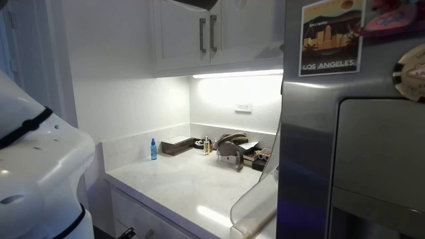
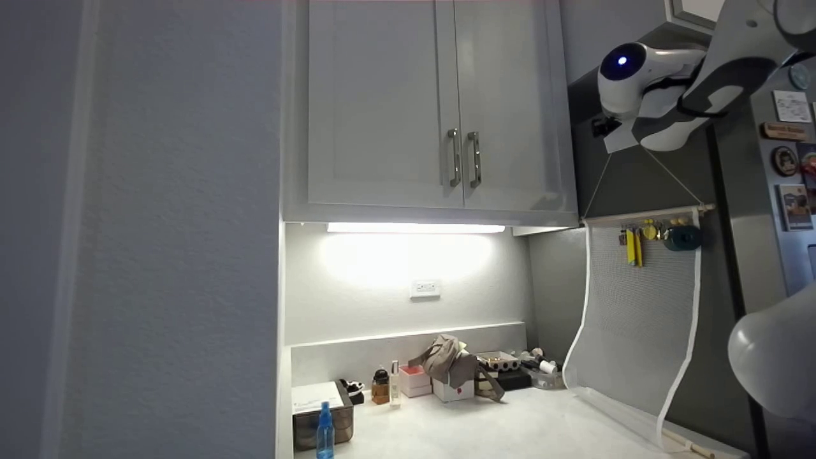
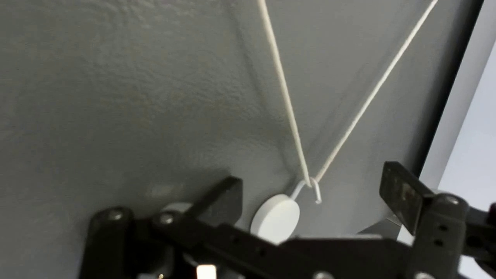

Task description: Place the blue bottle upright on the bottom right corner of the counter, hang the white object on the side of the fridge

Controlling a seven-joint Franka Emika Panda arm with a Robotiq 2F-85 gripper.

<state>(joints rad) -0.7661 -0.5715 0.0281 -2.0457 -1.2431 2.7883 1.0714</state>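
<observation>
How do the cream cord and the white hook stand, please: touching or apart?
Touching: the wrist view shows the cream cord caught on the white hook, both strands meeting at its bend.

The bottle (image 2: 325,435) stands at the left of the counter (image 2: 478,427), before the box (image 2: 342,424). Along the far side, left to right, are a vial (image 2: 394,389), a carton (image 2: 446,392) under a cloth (image 2: 440,364), and a tray (image 2: 503,365). At the right, the sheet (image 2: 637,325) hangs along the side of the fridge (image 2: 717,357), its lower rod (image 2: 690,444) on the counter. Its cord (image 3: 284,87) lies over a hook (image 3: 276,219), between the fingers (image 3: 403,193) of the gripper (image 3: 312,182).
</observation>
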